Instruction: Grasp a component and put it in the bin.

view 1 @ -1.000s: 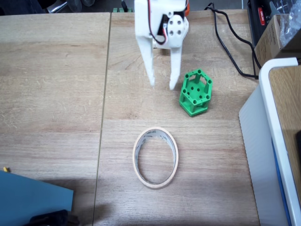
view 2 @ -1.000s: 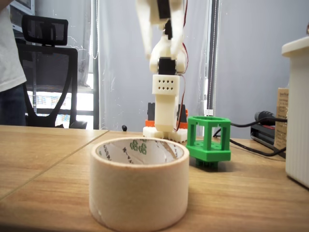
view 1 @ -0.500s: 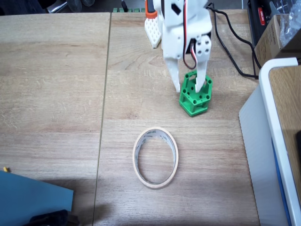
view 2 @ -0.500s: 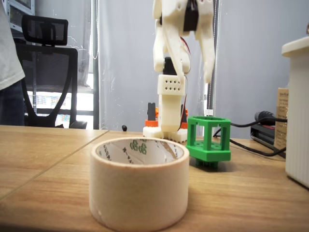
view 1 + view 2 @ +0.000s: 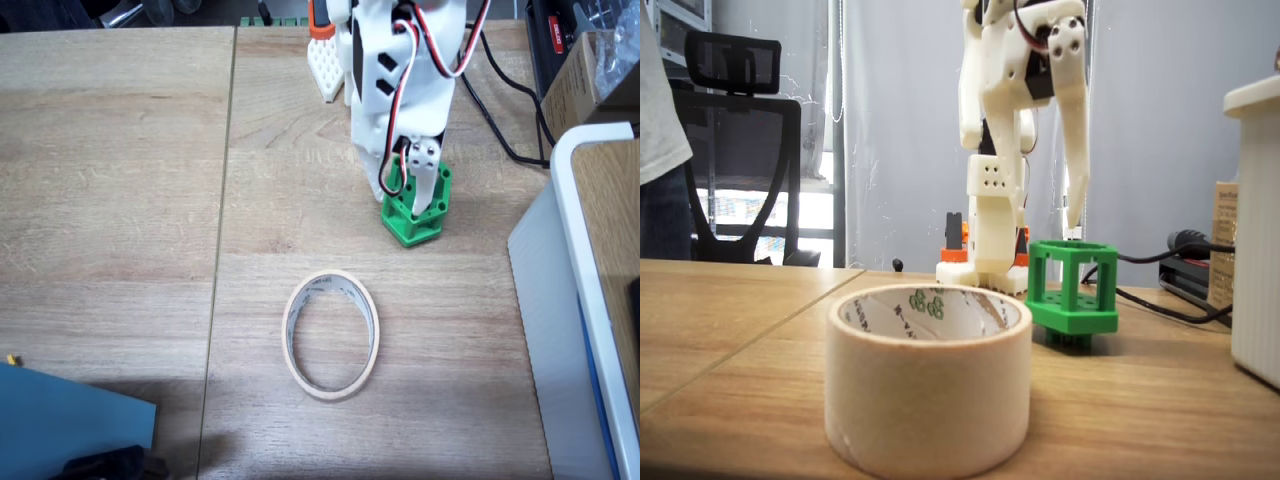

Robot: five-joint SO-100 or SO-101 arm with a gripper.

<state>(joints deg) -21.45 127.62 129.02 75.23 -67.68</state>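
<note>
The green hexagonal component (image 5: 413, 226) stands on the wooden table, right of centre in a fixed view from above. My white gripper (image 5: 405, 190) hovers over it, open. One finger is at its left edge and the other is over its hollow middle. From the low side, in a fixed view, the gripper (image 5: 1045, 222) has its fingertips just above the top rim of the component (image 5: 1072, 292) and holds nothing. The bin, a beige tape ring (image 5: 288, 338), lies nearer the front, apart from the block. In the low view the bin (image 5: 928, 395) is large in the foreground.
A large white-rimmed container (image 5: 575, 240) lines the right side, also seen from the low side as the container (image 5: 1255, 230). Black cables (image 5: 490, 110) run behind the block. A blue object (image 5: 70, 425) sits at the front left. A chair (image 5: 740, 150) and a person stand behind the table.
The gripper swung from left of the component to right over it and came down, so that its fingers straddle the block's left side. Component and ring have not moved.
</note>
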